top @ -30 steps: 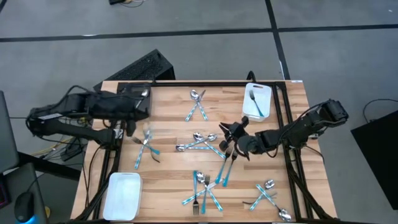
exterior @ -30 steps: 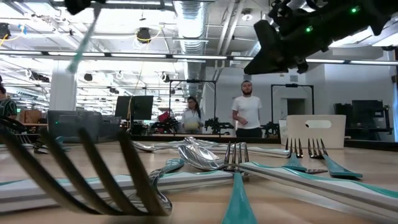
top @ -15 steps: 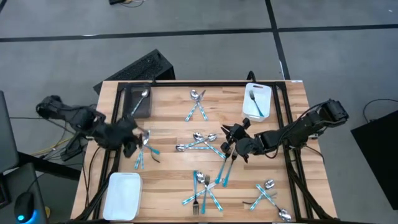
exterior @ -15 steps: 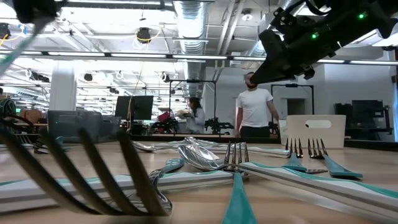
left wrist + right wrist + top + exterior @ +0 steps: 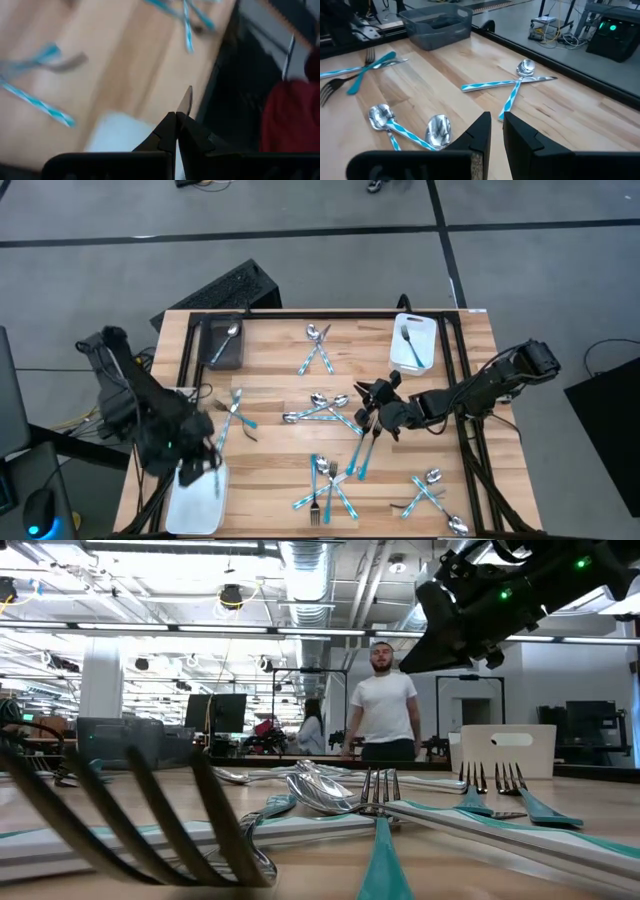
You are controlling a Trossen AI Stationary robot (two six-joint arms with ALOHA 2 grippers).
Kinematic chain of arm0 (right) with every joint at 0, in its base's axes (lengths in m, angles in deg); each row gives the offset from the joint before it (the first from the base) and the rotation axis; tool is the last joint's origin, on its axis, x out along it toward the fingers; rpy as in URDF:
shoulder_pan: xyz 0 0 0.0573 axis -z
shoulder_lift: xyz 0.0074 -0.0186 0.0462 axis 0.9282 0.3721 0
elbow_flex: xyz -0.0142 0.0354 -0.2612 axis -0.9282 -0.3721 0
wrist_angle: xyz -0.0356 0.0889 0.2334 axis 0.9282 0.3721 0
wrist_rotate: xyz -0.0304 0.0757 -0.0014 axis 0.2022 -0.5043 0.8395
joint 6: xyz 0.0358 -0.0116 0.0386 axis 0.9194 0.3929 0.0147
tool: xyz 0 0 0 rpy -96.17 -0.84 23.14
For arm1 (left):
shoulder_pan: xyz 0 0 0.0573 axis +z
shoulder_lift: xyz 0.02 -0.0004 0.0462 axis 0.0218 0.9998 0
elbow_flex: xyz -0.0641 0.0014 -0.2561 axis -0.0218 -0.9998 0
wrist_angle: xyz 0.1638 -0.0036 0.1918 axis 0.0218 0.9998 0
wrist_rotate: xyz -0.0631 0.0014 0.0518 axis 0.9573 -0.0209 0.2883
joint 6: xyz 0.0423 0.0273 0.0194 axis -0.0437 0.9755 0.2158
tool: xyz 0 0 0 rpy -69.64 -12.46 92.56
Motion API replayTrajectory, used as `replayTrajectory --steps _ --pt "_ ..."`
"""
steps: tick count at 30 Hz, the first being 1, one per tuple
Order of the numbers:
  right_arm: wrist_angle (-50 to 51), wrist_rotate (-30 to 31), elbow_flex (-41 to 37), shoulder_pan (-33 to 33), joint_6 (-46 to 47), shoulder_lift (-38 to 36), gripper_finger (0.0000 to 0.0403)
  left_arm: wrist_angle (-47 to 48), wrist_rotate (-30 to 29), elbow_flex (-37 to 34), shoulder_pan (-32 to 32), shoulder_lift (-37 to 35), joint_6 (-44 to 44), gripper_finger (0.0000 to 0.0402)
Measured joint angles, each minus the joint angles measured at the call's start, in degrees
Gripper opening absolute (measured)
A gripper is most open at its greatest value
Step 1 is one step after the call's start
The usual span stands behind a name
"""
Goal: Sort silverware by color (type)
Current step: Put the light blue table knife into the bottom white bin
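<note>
Left gripper (image 5: 200, 465) hangs over the white tray (image 5: 190, 502) at the table's near-left corner, fingers pressed together on a knife: in the left wrist view a thin silver blade (image 5: 185, 100) sticks out from between the closed tips, with the tray just below them.

Right gripper (image 5: 368, 405) hovers low over mid-table, fingers slightly apart with a narrow gap between them, nothing visibly held.

Silverware relative to the right gripper:
- spoon cluster (image 5: 322, 409) just beside it, towards the left arm; in the right wrist view 2 spoon bowls (image 5: 437, 127) sit right ahead of the fingertips
- crossed spoon and knife farther off, towards the far edge
- fork pair (image 5: 365, 445) just under and nearer than it
- mixed pile (image 5: 325, 485) near the front edge
- another crossed set (image 5: 428, 492) at the near-right corner
- fork in the far-right white tray (image 5: 412, 343)

Relative to the left gripper: crossed fork pair (image 5: 232, 418) just beyond it, towards the table's far side; 1 spoon in the dark grey bin (image 5: 222, 345) well beyond, at the far-left corner.

Person (image 5: 381, 705) standing in the room behind the table.
</note>
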Motion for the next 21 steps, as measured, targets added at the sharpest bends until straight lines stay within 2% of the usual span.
replayTrajectory --steps 5,10,14,21 --pt "-1.22 0.00 -0.02 -0.64 -0.04 0.00 0.0076 3.13 4.60 5.69 -4.21 6.44 -3.99 0.0000" --pt "-2.45 -0.05 -0.02 -0.63 -0.12 0.00 0.0076 10.68 4.61 9.83 -7.31 10.33 -8.82 0.0000" --pt "-2.46 -0.05 -0.02 -0.98 -0.17 0.00 0.0076 12.50 5.85 8.47 -8.57 11.38 -12.31 0.0000" --pt "-2.48 -0.07 -0.02 -0.98 -0.17 0.00 0.0076 9.04 12.62 1.97 -8.52 11.36 -15.56 0.0000"
